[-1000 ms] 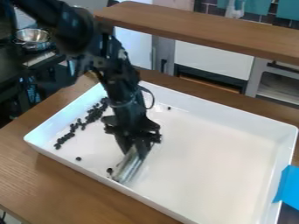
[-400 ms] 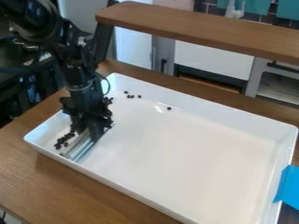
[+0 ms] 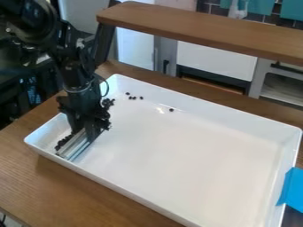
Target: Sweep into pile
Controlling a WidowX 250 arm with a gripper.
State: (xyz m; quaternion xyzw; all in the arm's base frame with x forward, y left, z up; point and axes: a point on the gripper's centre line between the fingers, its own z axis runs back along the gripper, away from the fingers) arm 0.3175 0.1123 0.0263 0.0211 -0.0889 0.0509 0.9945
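A wooden desk [image 3: 89, 199] carries a white tray [image 3: 288, 148], with blue tape [image 3: 291, 190] at the tray's 4 o'clock. At 9 o'clock, a black robotic hand [image 3: 86, 132] is clamped on a silvery sweeping tool [image 3: 74, 146], dark pieces [image 3: 61, 143] just beside it. One piece [image 3: 172, 109] sits near 12; others cluster at 10, a few toward 11. A wooden shelf [image 3: 201, 30] stands beyond.

And here's the tray [image 3: 201, 168], smooth and glossy, like hard plastic! The blade [image 3: 73, 145] gleams like polished metal. Wood grain runs along the table [image 3: 41, 186], satin-smooth wood on the shelf [image 3: 201, 29], matt-looking tape [image 3: 290, 188] too!
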